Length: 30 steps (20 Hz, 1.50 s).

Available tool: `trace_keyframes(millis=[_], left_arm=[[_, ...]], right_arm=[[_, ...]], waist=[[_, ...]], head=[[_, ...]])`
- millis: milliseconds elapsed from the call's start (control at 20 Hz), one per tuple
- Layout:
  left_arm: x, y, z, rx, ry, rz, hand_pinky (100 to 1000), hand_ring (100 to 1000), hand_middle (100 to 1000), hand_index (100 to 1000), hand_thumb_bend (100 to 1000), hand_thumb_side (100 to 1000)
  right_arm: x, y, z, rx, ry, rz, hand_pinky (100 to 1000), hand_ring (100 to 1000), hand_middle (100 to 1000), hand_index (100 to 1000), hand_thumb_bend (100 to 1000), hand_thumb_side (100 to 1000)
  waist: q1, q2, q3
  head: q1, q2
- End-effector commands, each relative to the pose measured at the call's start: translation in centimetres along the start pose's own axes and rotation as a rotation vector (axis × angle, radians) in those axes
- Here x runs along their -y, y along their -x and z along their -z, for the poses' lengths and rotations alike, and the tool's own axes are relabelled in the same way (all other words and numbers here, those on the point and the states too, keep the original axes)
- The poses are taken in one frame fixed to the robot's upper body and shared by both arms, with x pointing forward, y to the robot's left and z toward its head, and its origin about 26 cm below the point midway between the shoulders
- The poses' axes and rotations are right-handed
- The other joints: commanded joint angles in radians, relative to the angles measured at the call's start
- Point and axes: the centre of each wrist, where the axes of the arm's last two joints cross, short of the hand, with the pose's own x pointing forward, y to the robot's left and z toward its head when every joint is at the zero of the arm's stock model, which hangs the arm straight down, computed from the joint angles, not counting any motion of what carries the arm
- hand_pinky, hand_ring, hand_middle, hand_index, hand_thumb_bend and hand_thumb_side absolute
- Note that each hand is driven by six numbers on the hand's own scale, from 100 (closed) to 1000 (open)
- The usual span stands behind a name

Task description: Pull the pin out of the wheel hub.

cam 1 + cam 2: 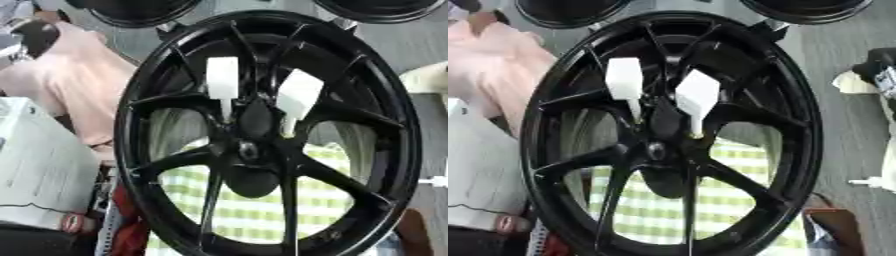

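Wheel hub (262, 135), glossy black with thin curved spokes, stands upright and fills the middle of both views, its rim nearly reaching the top and lower edges. Two white wedge-shaped pins, the left pin (222, 80) and the right pin (297, 97), sit between the upper spokes just above the centre. Green-checked cloth (254, 210) shows through the lower gaps. Neither robot hand can be made out, so their state cannot be told.
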Motion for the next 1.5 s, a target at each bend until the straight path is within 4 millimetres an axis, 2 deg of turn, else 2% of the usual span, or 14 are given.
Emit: trace_keyframes(millis=[50,200,400,1000,1200,1300,1500], left_arm=[[-1.0,-0.6,-0.2,0.061,0.064,0.116,862,841,797,894,100,675],[-1.0,-0.7,0.1,0.165,0.095,0.212,858,845,805,894,100,642],[-1.2,-1.0,0.9,0.261,0.095,0.257,856,840,804,891,100,627],[-3.1,-3.3,4.1,0.354,0.096,0.284,874,864,822,906,100,586],[-3.6,-4.2,5.4,0.385,0.103,0.293,890,880,830,911,100,508],[-3.6,-4.6,6.1,0.395,0.12,0.301,896,884,834,913,100,440],[-3.4,-5.1,7.0,0.403,0.159,0.322,895,885,832,913,142,334]], right_arm=[[0.2,-1.1,0.3,0.03,-0.016,-0.031,897,739,569,674,259,361],[0.2,-1.1,0.3,0.029,-0.019,-0.029,897,739,568,674,259,361],[0.1,-1.0,0.3,0.026,-0.027,-0.025,897,739,568,674,260,361],[-0.2,-0.8,0.3,0.019,-0.046,-0.017,898,739,568,674,260,364],[-0.4,-0.8,0.4,0.021,-0.053,-0.013,898,739,568,674,260,365],[-0.4,-0.8,0.4,0.021,-0.055,-0.01,898,739,568,674,260,366],[-0.5,-0.8,0.5,0.021,-0.059,-0.007,898,739,567,674,261,367]], waist=[[-0.001,-0.021,-0.003],[-0.001,-0.02,-0.007],[-0.002,-0.022,-0.012],[-0.005,-0.024,-0.03],[-0.006,-0.021,-0.04],[-0.006,-0.018,-0.045],[-0.004,-0.011,-0.052]], head=[[0.002,-0.005],[0.006,-0.008],[0.015,-0.01],[0.041,-0.014],[0.052,-0.016],[0.059,-0.016],[0.066,-0.016]])
